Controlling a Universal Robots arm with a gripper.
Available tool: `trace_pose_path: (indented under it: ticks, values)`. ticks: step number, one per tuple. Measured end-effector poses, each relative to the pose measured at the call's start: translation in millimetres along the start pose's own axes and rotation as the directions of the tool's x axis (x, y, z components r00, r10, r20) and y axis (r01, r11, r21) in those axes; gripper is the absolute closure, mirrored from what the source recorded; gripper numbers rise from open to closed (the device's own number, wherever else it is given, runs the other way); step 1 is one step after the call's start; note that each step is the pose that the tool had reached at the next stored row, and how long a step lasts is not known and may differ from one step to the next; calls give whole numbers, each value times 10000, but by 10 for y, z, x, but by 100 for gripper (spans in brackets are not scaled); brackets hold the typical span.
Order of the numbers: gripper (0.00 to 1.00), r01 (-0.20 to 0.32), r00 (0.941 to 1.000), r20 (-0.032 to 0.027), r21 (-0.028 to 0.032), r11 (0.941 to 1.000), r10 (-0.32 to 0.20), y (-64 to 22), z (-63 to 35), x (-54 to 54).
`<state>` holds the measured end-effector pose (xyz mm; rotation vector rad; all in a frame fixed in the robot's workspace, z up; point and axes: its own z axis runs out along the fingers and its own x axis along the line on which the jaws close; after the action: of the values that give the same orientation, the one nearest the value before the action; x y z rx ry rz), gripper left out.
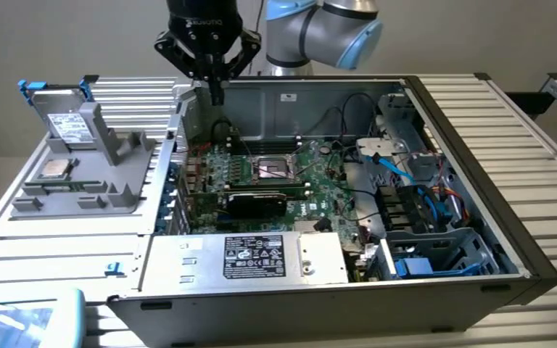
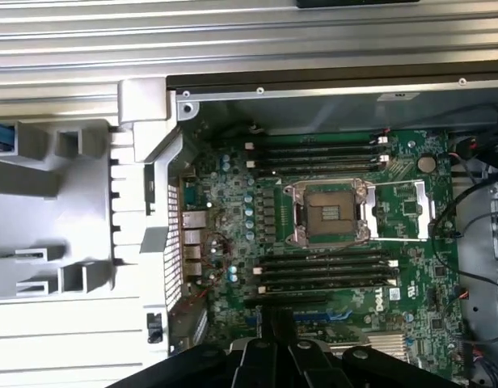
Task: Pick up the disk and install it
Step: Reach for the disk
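A slatted bench [image 1: 66, 246] carried an open computer case [image 1: 298, 101]. In the exterior view, the shut, empty claw [image 1: 217, 88] hung over its rear corner, and the disk [image 1: 69, 125] stood in a grey holder [image 1: 114, 167] toward the exterior view's left. The wrist view showed the case's motherboard [image 2: 233, 210].

Here's the open tower case [image 1: 307, 313], lying on its side on the slatted metal table [image 1: 56, 246], and we're looking straight into it. The green motherboard [image 1: 329, 156] covers the floor, with the CPU socket [image 1: 275, 169] in the middle and black memory slots [image 2: 322, 149] on both sides of it. Nearer the camera comes a black expansion card [image 1: 254, 203], then the silver power supply [image 1: 322, 257] with its black label. Blue cables [image 1: 399, 170] loop down beside the drive cage [image 1: 443, 250]. Outside the case, on the exterior view's left, stands a grey plastic fixture [image 1: 114, 185] with a small square silver chip [image 1: 58, 168] lying on it.
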<state>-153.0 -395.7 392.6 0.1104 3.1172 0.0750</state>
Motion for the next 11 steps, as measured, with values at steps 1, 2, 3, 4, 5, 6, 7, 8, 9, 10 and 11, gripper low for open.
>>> trace_pose_path:
  ticks: [1, 2, 3, 4, 5, 6, 7, 8, 9, 10, 11]
  values:
    - [89, 1, 10000, 0, 0, 10000, -1, -1, -1, 44]
    - [89, 1, 10000, 0, 1, 10000, -1, -2, -2, 89]
    - [89, -1, 10000, 0, 1, 10000, 1, -3, -3, 135]
    - [89, 0, 10000, -1, 1, 10000, 0, -5, -4, 180]
    - [89, 1, 10000, -1, 1, 10000, -1, -6, -5, 225]
    - [89, 0, 10000, 0, 1, 10000, 0, -8, -6, 270]
    - [89, 0, 10000, 0, 1, 10000, 0, -9, -7, 315]
    - [89, 1, 10000, 0, 0, 10000, -1, -10, -7, 363]
    - [89, 1, 10000, 0, 0, 10000, -1, -10, -7, 406]
    - [89, 1, 10000, 0, 0, 10000, -1, -10, -7, 454]
    - [89, 0, 10000, -1, 0, 10000, 0, -9, -8, 500]
